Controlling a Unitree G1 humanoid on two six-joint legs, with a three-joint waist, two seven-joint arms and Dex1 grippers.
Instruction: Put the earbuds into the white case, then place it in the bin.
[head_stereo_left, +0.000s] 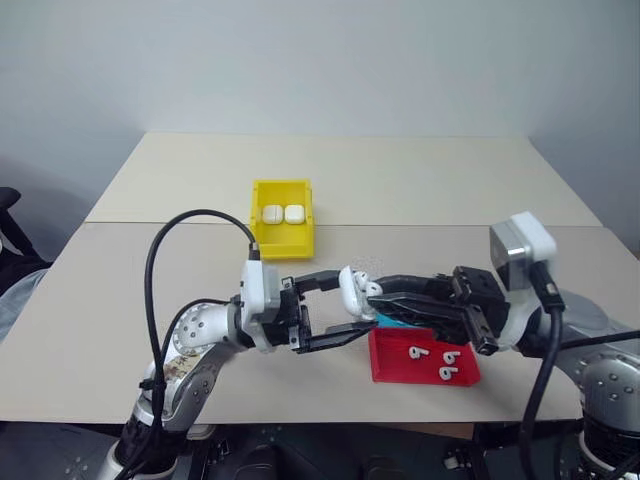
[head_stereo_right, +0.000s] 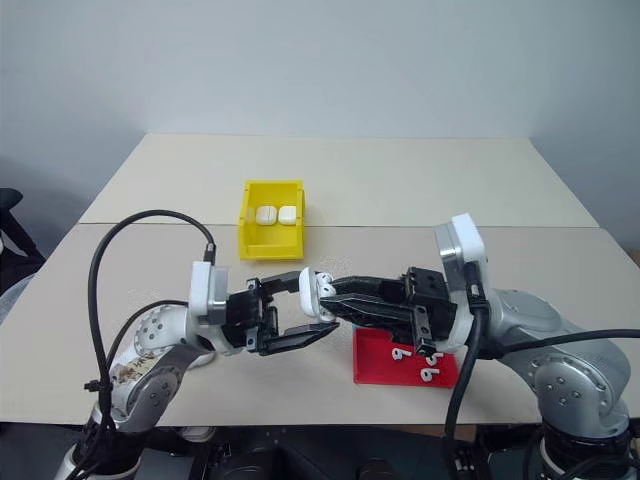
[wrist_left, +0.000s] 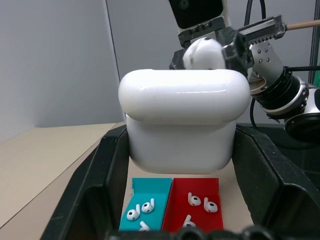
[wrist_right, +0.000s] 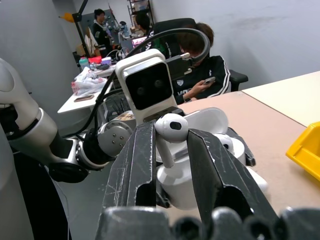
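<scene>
Two grippers meet above the table's (head_stereo_left: 120, 300) front edge in the left eye view: left gripper (head_stereo_left: 333, 310) clamps an open white case (head_stereo_left: 352, 290), right gripper (head_stereo_left: 385, 297) beside it; yellow bin (head_stereo_left: 262, 240) holds two cases behind. Left wrist view: case (wrist_left: 182, 120) between black fingers, above blue tray (wrist_left: 157, 187) and red tray (wrist_left: 200, 187). Right wrist view: fingers pinch one earbud (wrist_right: 171, 131) over the case.

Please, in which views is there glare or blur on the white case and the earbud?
Left wrist view: a soft highlight band runs along the white case; the earbud behind it looks blurred. Right wrist view: a small glint sits on the earbud in the right pincer; the people behind are soft.
</scene>
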